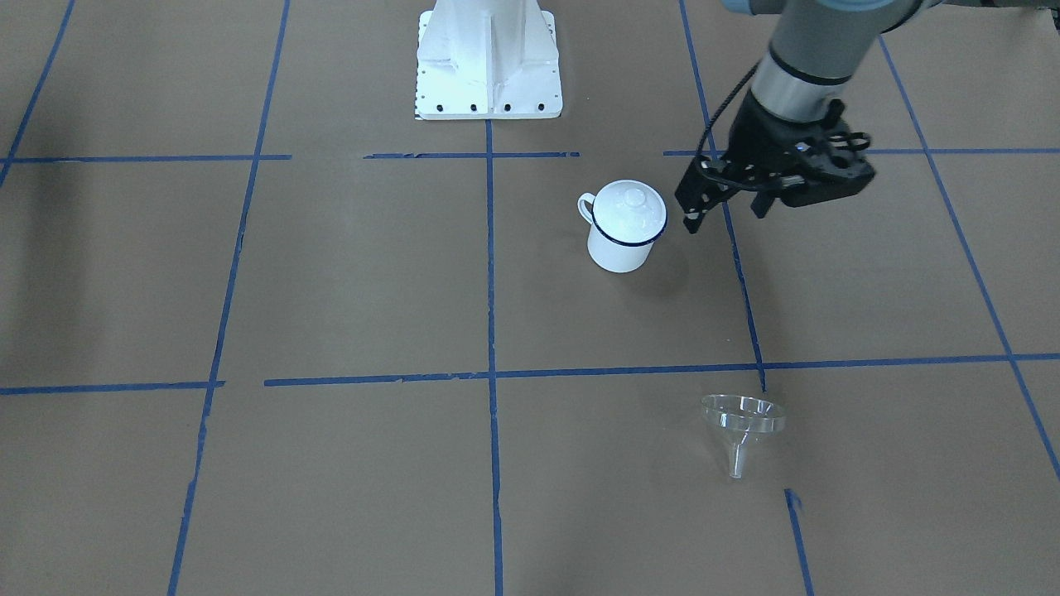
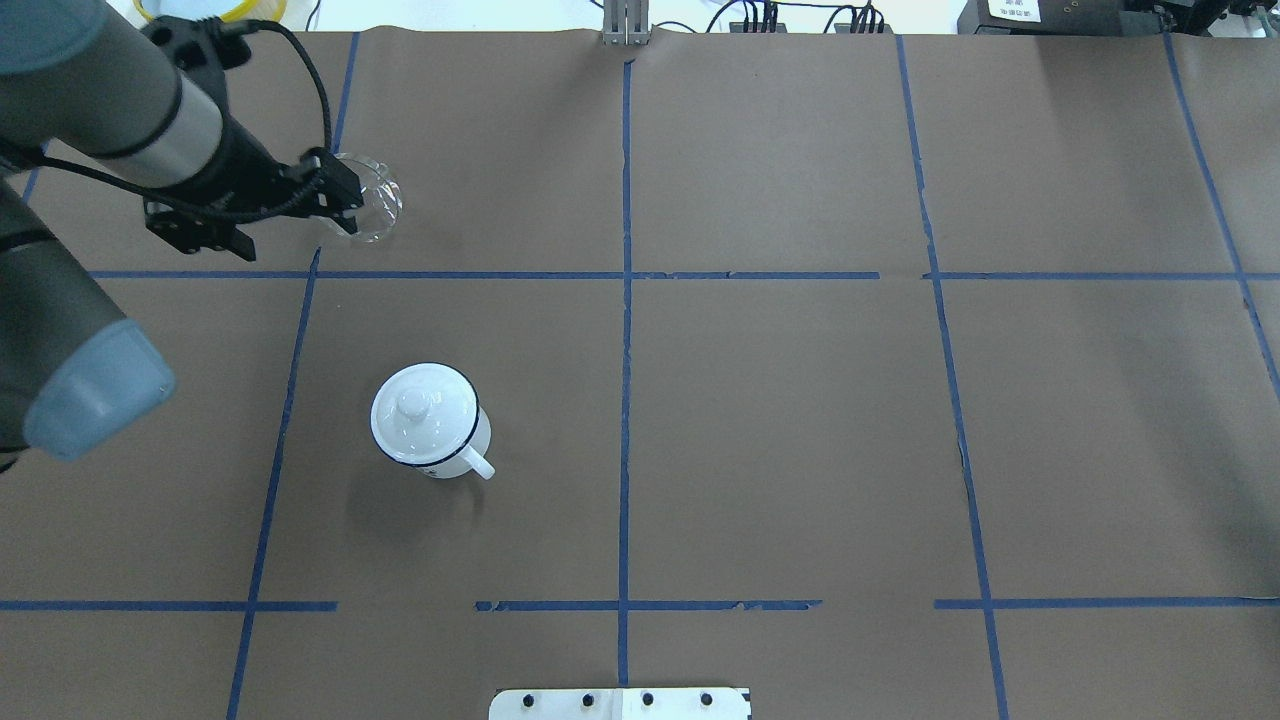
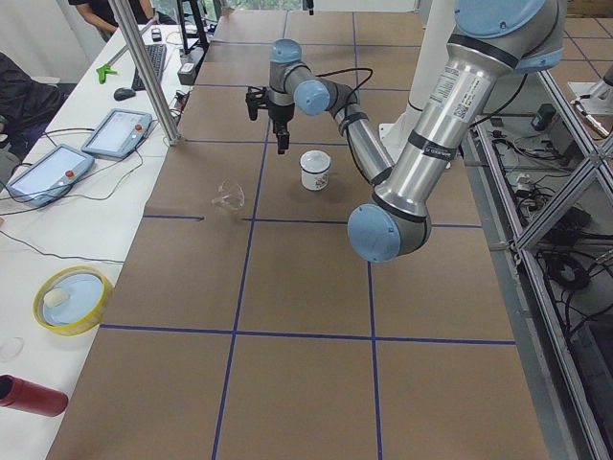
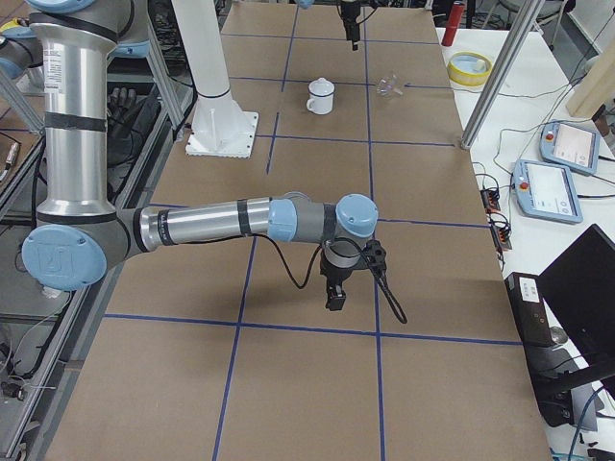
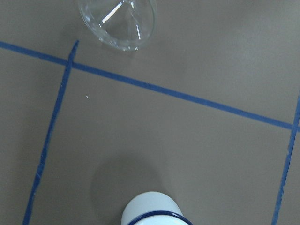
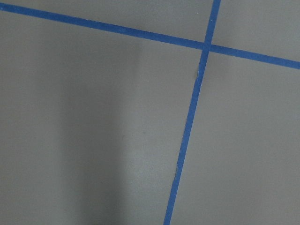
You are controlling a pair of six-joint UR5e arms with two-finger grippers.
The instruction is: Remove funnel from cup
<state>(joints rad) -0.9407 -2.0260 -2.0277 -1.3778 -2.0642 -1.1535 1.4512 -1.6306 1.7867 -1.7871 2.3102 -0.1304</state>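
The clear funnel point(image 1: 743, 418) lies on the brown table, apart from the cup, with nothing holding it. It also shows in the overhead view point(image 2: 378, 205) and the left wrist view point(image 5: 117, 21). The cup point(image 1: 617, 244) is a white mug with a dark blue rim; it stands upright with a round white knobbed lid point(image 1: 631, 205) on it. My left gripper point(image 1: 725, 215) hangs open and empty above the table, beside the cup and short of the funnel. My right gripper point(image 4: 335, 300) shows only in the right side view, over bare table and empty, and I cannot tell whether it is open or closed.
Blue tape lines point(image 1: 490, 331) divide the brown table. The robot's white base point(image 1: 489, 62) stands at the table edge behind the cup. Tablets point(image 3: 115, 132) and a yellow-rimmed dish point(image 3: 72, 299) lie on the white bench beyond the table.
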